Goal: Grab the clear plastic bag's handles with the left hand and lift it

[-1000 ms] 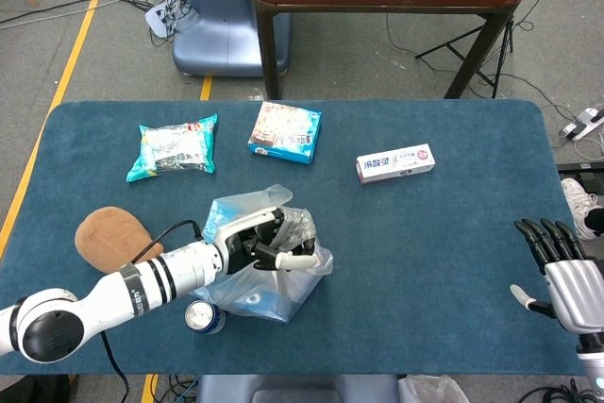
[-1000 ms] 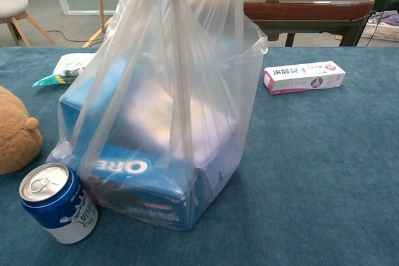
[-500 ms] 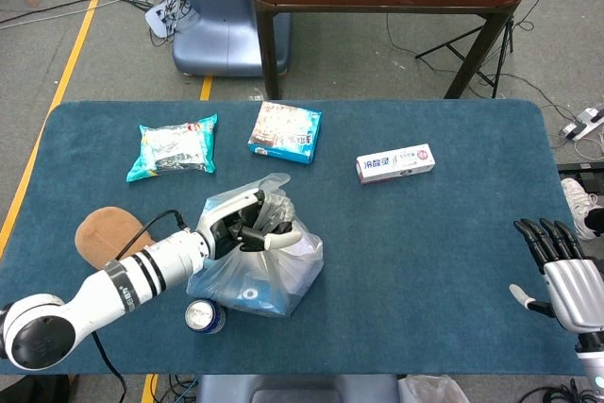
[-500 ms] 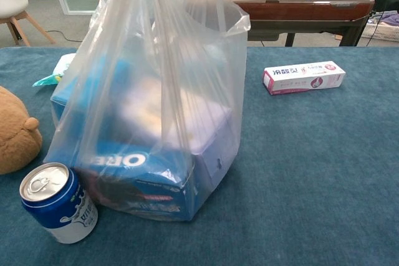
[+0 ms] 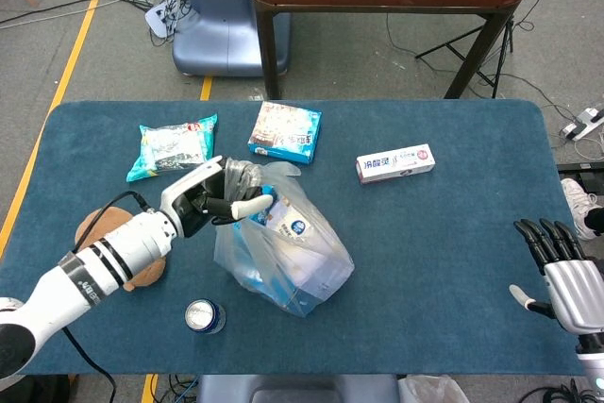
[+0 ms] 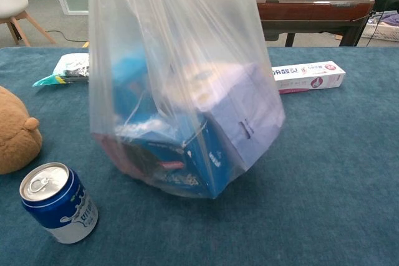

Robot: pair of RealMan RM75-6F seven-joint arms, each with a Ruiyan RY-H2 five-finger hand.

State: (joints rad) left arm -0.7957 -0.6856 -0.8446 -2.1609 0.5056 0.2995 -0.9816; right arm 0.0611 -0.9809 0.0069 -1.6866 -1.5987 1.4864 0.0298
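Left hand (image 5: 215,200) holds the gathered handles (image 5: 247,176) of the clear plastic bag (image 5: 288,257), fingers curled around them so the load hangs from 1 bunched point. Below and to its right the bag swings, its bottom seemingly clear of the blue table (image 5: 453,233); thin, glossy film stretches taut over blue boxes (image 6: 187,154) tilted inside. Near the wrist lies a round tan plush (image 6: 15,132), and a metal can (image 6: 56,210) stands below. Right hand (image 5: 566,276) rests far off, fingers apart, holding nothing.
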